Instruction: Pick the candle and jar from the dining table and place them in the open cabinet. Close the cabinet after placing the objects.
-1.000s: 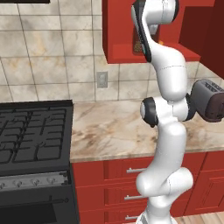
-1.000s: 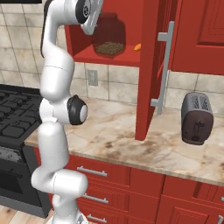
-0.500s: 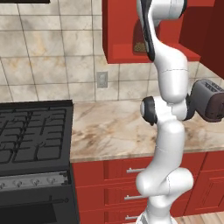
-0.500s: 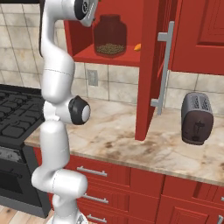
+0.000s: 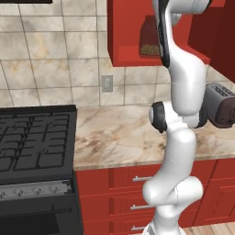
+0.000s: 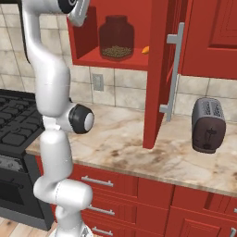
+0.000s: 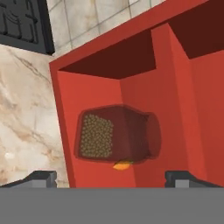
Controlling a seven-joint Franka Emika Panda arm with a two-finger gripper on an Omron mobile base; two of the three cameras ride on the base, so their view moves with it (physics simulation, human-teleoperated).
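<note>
Jar [image 6: 116, 38] is seen parked upright on the cabinet [image 6: 85, 41] shelf, set well inside so the door [image 6: 159, 69] can swing shut w/o clipping it. Pincer [image 7: 111, 177] is spread wide, nothing pinched, tips apart from the jar. A small orange item [image 6: 146, 50] lies just beside the jar. Candle can't be identified. Door is left open, prob. until both items are stowed.

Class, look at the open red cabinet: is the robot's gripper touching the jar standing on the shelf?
Apart. In the hand view the gripper has its jaws spread wide, and the jar sits beyond the fingertips inside the cabinet, with red shelf visible between.
</note>
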